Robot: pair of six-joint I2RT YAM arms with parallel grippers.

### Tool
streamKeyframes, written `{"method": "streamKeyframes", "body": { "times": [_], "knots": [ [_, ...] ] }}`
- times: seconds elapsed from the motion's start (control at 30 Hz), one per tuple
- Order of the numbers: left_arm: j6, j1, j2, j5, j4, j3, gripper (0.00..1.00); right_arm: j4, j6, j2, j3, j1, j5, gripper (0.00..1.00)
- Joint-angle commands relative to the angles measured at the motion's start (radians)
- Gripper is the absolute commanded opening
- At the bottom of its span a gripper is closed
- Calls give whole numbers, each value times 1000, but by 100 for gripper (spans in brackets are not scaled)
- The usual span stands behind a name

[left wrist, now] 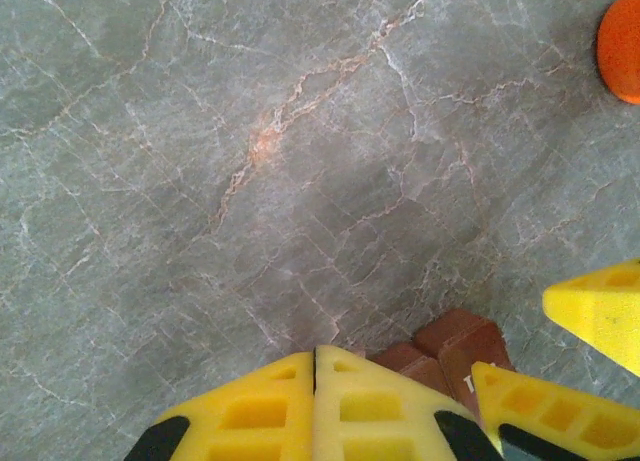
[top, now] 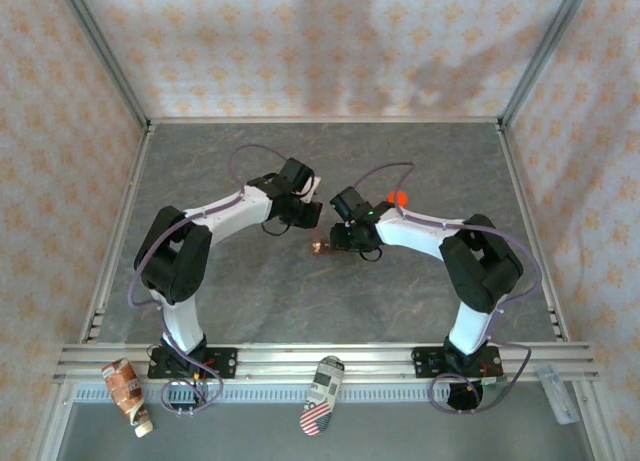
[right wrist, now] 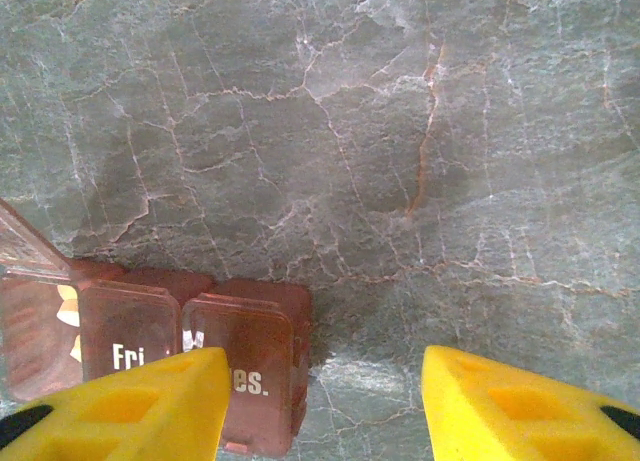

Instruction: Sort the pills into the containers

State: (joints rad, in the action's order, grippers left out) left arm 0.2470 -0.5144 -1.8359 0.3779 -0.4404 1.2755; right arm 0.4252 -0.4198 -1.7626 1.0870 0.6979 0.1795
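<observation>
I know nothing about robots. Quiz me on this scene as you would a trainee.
1. True or false: the left gripper is shut.
2. Which word can be read whole on a lid of the pill box? A) Mon B) Fri C) Sun
3. Fill in: the bottle is ___ in colour.

Key: 1 true; 2 B; 3 orange.
</observation>
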Motion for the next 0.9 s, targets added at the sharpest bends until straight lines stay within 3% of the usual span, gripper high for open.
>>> {"method": "streamKeyframes", "body": {
  "times": [0.0,0.23,0.87],
  "knots": [
    [17,-6,41,-15,8,-22,0,20,-16,-34,13,3,-46,54],
    [40,-3,24,-112,32,1,0,22,-16,-31,11,3,-47,54],
    [27,-3,-97,-66,-24,76,0,18,-18,-31,8,3,-44,53]
  ]
}}
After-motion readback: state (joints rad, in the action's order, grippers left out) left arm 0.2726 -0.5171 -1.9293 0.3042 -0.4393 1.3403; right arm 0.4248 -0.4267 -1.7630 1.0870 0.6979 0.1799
